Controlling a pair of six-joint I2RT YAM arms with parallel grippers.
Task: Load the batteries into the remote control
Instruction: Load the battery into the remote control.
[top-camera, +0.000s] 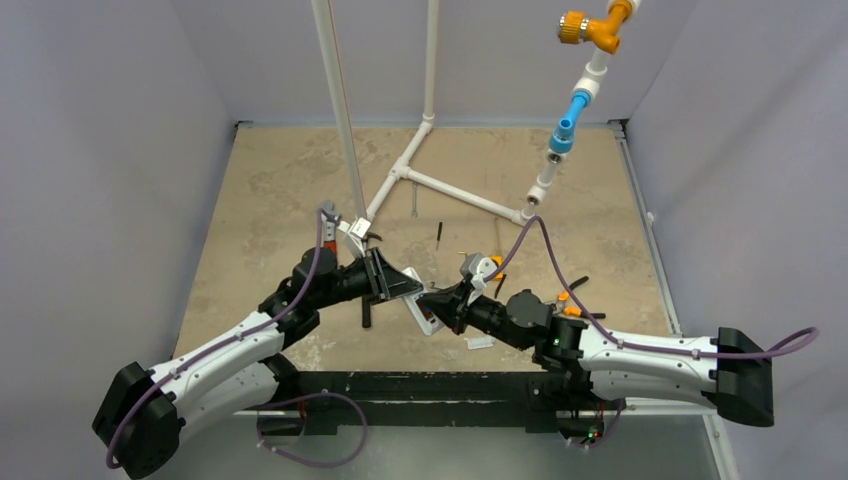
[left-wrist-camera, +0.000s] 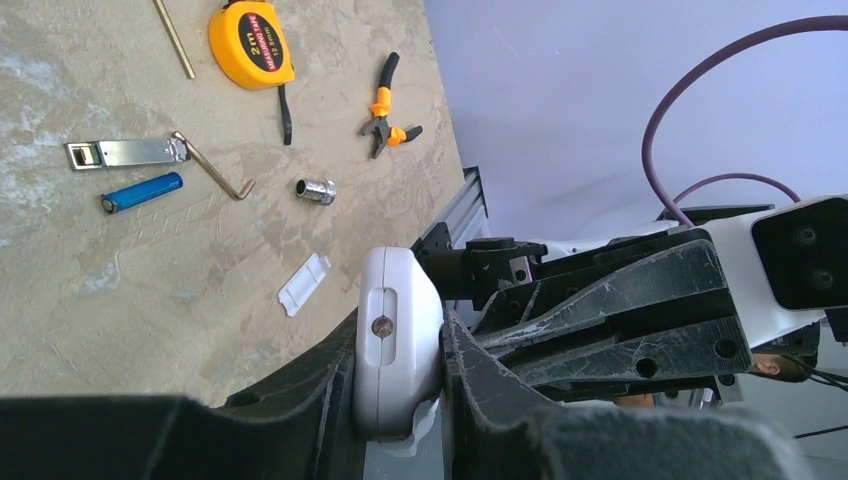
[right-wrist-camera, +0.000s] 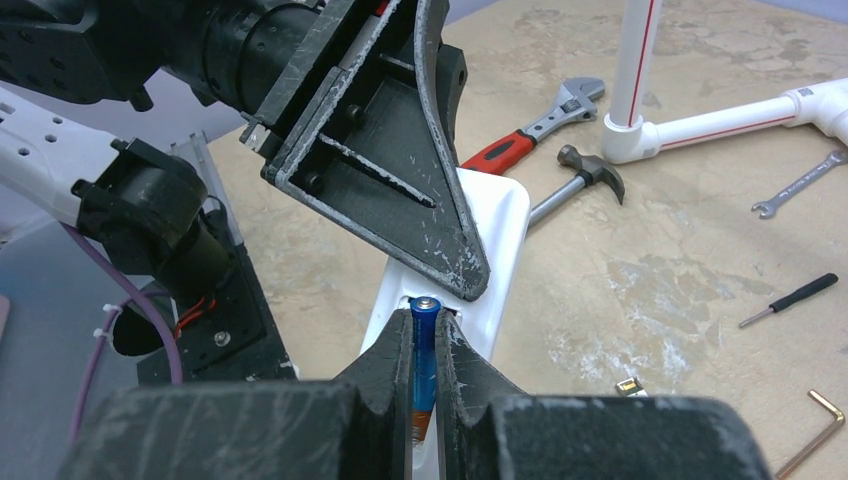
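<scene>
arms (top-camera: 230, 345) (top-camera: 650, 350) converge, left end effector (left-wrist-camera: 400, 340) clamping remote control (left-wrist-camera: 392, 300), right end effector (right-wrist-camera: 425, 345) battery (right-wrist-camera: 424, 318).

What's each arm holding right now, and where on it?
Left gripper: jaws clamp the remote control on opposite sides of its body. Right gripper: jaws pinch a blue battery along its barrel, silvery tip protruding.

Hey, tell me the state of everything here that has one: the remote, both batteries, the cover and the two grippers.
left gripper: shut on the remote control
remote control: held up off the table
right gripper: shut on the held battery
held battery: clamped between the fingers, silvery tip at the remote
second battery: lying loose on the table
cover: off the remote, flat on the table
</scene>
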